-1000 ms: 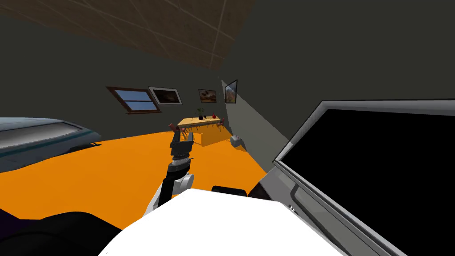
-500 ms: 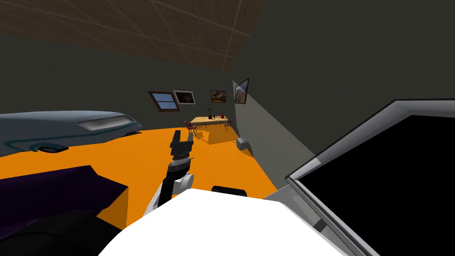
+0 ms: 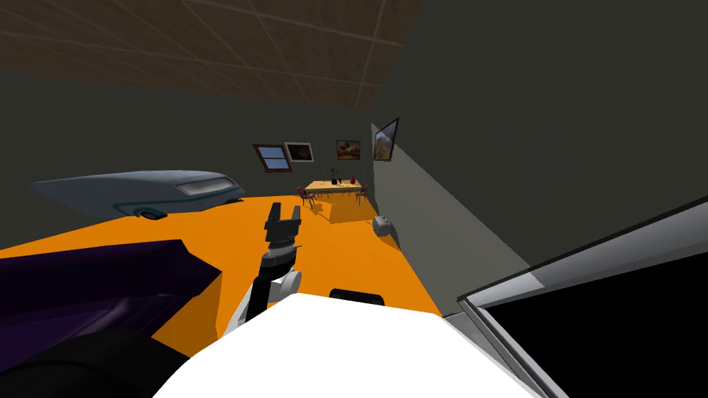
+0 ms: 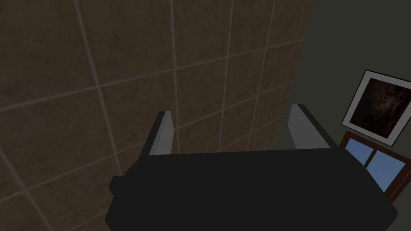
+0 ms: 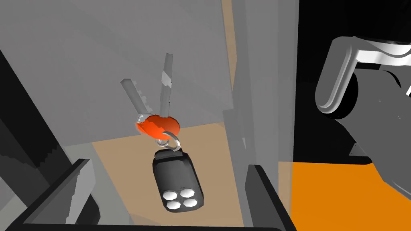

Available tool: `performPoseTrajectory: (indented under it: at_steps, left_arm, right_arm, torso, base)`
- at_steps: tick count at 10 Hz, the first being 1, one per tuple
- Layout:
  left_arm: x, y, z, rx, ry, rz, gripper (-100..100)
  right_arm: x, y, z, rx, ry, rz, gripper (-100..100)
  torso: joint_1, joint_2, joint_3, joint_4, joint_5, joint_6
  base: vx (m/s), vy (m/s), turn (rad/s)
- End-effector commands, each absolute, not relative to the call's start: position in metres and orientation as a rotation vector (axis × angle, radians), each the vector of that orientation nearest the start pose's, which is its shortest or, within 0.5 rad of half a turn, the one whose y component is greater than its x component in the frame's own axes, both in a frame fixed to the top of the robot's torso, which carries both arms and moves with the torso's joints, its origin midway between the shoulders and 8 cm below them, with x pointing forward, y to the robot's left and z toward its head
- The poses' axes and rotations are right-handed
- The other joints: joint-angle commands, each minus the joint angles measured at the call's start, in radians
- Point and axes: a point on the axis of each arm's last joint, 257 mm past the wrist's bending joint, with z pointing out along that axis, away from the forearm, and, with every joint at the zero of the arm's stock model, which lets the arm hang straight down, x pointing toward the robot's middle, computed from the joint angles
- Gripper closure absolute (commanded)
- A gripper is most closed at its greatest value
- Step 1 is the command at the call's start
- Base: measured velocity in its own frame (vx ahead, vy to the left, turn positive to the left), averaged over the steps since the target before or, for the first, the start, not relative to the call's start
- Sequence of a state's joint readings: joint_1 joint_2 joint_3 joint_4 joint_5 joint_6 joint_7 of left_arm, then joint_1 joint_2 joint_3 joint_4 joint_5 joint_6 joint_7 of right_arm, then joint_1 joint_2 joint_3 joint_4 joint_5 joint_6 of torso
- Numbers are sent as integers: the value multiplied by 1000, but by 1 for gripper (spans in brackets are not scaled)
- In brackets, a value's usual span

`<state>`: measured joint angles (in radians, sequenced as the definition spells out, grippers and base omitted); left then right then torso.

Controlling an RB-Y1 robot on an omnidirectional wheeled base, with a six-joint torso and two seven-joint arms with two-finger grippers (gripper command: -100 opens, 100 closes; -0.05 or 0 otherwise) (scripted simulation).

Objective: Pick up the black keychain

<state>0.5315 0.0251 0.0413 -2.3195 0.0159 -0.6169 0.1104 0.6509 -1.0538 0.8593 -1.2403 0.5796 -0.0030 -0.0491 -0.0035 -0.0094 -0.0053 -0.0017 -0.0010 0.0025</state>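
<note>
**Black keychain lies between the right tool's spread fingers**

In the head view, a dark purple sofa [image 3: 90, 283] takes the left side. It stands on the orange floor [image 3: 346, 256], and a long grey-blue, car-shaped body [image 3: 138, 192] lies beyond it. Near the middle, the left tool [image 3: 285, 211] is raised above the floor and points up and away. Its two fingers are spread with nothing between them. Farther back, a small counter [image 3: 334, 186] with red chairs stands by the wall, and a small grey box [image 3: 384, 224] sits on the floor near it. A grey-framed black panel [image 3: 608, 325] slants across the right corner.

In the right wrist view, the right tool [image 5: 168, 165] has its fingers wide apart. The black keychain [image 5: 177, 184] lies between them and touches neither. Its black fob with four white buttons is nearest the tool's body. A ring joins the fob to a red key head [image 5: 157, 125], and two grey keys fan away from there. Beneath it lies a flat tan and grey surface [image 5: 120, 168].
</note>
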Motion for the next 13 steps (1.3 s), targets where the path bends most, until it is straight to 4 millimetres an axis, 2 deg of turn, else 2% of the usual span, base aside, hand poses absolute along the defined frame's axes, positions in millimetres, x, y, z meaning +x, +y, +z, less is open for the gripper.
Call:
performPoseTrajectory:
  at_steps: [1, 2, 3, 6, 7, 8, 12, 13]
  left_arm:
    - [310, 287, 54, -572, 511, -1395, 0]
    - [310, 287, 54, -572, 511, -1395, 0]
    - [310, 287, 54, -572, 511, -1395, 0]
    - [310, 287, 54, -572, 511, -1395, 0]
    - [310, 287, 54, -572, 511, -1395, 0]
    - [310, 287, 54, -572, 511, -1395, 0]
    - [310, 287, 54, -572, 511, -1395, 0]
    - [310, 287, 54, -572, 511, -1395, 0]
  right_arm:
    - [-105, -466, -558, 6, 3081, -5, -100]
    - [-106, -466, -558, 5, 3083, -4, 0]
    - [-105, -461, -566, 17, 3078, -6, -100]
    - [-102, -450, -582, 39, 3071, -6, -100]
    - [-104, -452, -578, 36, 3072, -5, -100]
    - [-104, -452, -579, 35, 3072, -6, 100]
    - [-104, -451, -579, 32, 3072, -1, 100]
    - [-104, -451, -579, 33, 3072, -2, 0]
  torso:
    - [0, 0, 0, 0, 0, 0]
    - [2, 2, 1, 0, 0, 1]
    - [4, 3, 2, 1, 1, 1]
    - [2, 6, 3, 1, 1, 1]
    - [4, 6, 3, 1, 1, 1]
    - [4, 4, 3, 1, 1, 1]
    - [2, 4, 2, 1, 0, 1]
    - [2, 4, 2, 1, 0, 1]
  base:
    - [17, -23, 31]
    - [4, -6, -3]
    - [-13, -18, 57]
    - [-32, -27, 71]
    - [-8, -2, 22]
    - [0, 0, 0]
    - [0, 0, 0]
    - [0, 0, 0]
